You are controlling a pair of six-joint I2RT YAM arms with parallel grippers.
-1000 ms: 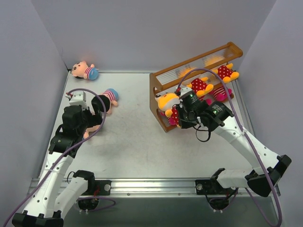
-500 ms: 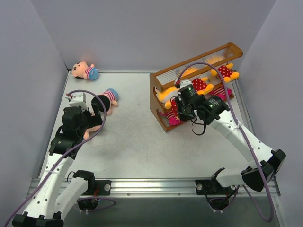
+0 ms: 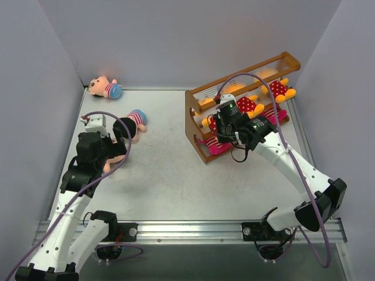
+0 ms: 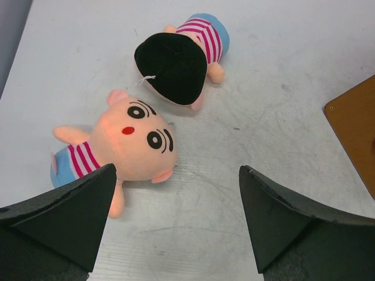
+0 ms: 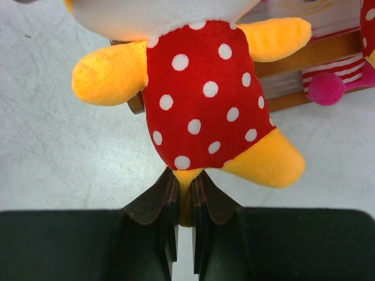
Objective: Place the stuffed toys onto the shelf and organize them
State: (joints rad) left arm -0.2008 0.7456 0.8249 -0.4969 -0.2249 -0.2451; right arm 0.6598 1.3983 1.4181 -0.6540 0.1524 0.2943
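The right gripper [image 5: 181, 196] is pinched shut on one yellow plush foot of a bear [image 5: 202, 99] in red, white-dotted fabric. It holds the bear up by the orange-brown wooden shelf [image 3: 199, 114] of thin pale rods, where two more bears [image 3: 249, 105] lie. The left gripper [image 4: 176, 175] gapes wide, holding nothing, over two round-headed striped boys [image 4: 132, 143] on the scuffed table [image 4: 281, 76] — a third boy [image 3: 105, 88] lies in the far left corner.

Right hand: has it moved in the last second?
Yes. In the top view the right hand, shut on the yellow bear, has moved up-frame and slightly left, in against the left end of the shelf.
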